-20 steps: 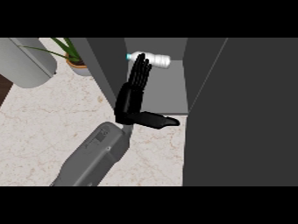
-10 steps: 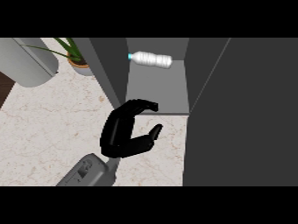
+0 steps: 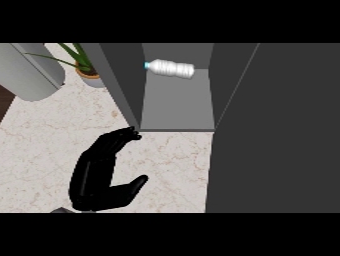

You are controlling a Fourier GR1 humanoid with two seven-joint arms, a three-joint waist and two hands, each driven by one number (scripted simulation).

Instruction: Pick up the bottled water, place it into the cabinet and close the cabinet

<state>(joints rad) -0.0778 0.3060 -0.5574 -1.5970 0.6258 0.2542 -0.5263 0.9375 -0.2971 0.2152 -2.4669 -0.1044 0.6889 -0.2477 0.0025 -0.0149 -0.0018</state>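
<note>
My left hand (image 3: 99,175) hangs open over the marble counter (image 3: 40,135), fingers curved, holding nothing, fingertips seemingly at the near left corner of the open cabinet (image 3: 177,107), where the bottled water (image 3: 170,68) lies on its side, far back.

A: How is the scene lit?

B: Evenly and softly, with no visible lamp and no glare. The pale marbled counter (image 3: 47,135) is the brightest surface, and its veining reads clearly.

A: Any shadows?

B: Hardly any. The robot hand (image 3: 99,175) is solid black, so its surface detail is lost, and it casts no distinct shadow on the counter. The cabinet (image 3: 177,100) interior is a flat mid grey; its side walls and the large panel (image 3: 291,130) at the right are darker.

A: Anything bright inside?

B: The bottled water (image 3: 171,68) stands out white against the grey.

A: Blur or distortion?

B: Edges look crisp throughout, and straight lines stay straight toward the borders.
</note>
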